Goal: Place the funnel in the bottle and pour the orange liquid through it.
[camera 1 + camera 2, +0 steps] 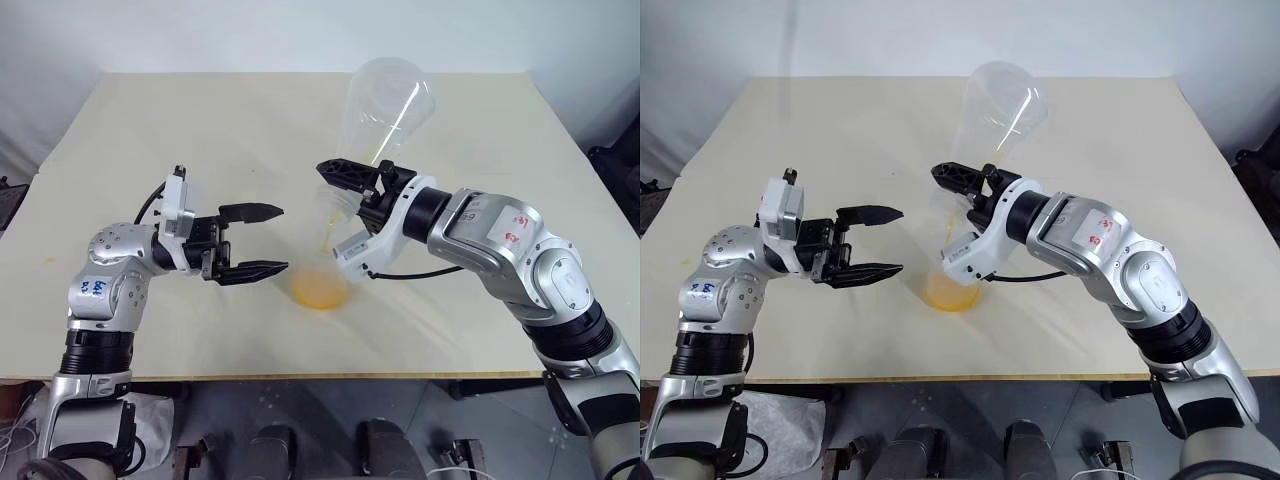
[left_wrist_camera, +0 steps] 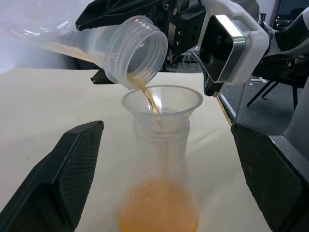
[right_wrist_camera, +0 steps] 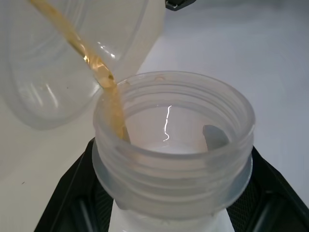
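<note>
One relation governs: tipped flask [image 2: 123, 48] mouth sits just above funnel [image 2: 161, 103] in bottle [image 2: 159, 193] | right gripper [image 1: 350, 180] pinches flask, axis slanting down-left | orange liquid [image 1: 320, 291] pooling | left gripper [image 1: 262, 240] spread beside bottle, nearer

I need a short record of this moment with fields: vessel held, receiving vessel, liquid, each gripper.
held vessel: clear plastic conical flask, tipped mouth-down, neck clamped by right gripper
receiving vessel: second clear flask upright on beige table, small transparent funnel in its neck
liquid: orange liquid streaming into funnel, pooled at the bottom
left gripper: open, beside receiving flask, not touching
</note>
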`<state>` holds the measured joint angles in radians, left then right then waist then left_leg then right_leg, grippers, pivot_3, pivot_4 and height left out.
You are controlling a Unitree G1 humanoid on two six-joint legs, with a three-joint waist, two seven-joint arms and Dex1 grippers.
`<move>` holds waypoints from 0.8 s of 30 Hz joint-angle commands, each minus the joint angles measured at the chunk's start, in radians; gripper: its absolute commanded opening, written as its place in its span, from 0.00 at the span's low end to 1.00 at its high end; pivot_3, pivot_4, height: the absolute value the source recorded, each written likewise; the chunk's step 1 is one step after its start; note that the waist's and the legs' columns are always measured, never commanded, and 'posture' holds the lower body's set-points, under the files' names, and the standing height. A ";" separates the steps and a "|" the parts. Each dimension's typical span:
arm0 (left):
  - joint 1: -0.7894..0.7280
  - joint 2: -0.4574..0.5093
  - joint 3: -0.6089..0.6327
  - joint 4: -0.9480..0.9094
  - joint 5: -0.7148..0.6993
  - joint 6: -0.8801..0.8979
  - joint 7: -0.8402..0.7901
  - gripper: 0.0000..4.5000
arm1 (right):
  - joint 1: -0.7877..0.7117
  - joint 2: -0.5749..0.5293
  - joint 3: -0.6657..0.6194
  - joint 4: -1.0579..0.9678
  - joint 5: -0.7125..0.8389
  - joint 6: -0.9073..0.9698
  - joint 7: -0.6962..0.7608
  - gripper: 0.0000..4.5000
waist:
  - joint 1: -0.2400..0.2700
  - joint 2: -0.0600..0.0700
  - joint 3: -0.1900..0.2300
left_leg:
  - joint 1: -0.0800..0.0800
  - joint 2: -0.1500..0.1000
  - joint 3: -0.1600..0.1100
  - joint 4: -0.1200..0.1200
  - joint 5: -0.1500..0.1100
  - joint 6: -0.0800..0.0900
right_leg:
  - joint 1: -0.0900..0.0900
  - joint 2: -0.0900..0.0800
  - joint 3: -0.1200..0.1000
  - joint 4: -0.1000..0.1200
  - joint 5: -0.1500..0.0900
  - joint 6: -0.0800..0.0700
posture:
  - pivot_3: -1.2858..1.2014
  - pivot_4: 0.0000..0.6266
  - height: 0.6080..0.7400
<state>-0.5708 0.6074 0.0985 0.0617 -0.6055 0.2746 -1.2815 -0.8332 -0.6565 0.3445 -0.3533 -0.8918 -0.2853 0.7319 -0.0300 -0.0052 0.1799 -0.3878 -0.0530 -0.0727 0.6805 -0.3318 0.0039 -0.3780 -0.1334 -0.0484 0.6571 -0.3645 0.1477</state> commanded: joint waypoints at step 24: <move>-0.027 -0.003 0.007 0.008 0.008 -0.026 -0.010 1.00 | -0.002 -0.022 -0.047 -0.034 -0.028 -0.017 -0.050 0.55 | 0.000 0.000 0.000 | 0.000 0.000 0.000 0.000 0.000 0.000 | 0.000 0.000 0.000 0.000 0.000 0.000 | 0.52 0.24 1.00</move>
<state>-0.5779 0.6037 0.0985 0.0865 -0.5969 0.2666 -1.2840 -0.8331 -0.6768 0.3438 -0.3533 -0.9134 -0.3065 0.6991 -0.0300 -0.0052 0.1799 -0.3878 -0.0530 -0.0726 0.6804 -0.3318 0.0039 -0.3780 -0.1334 -0.0484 0.6571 -0.3645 0.1477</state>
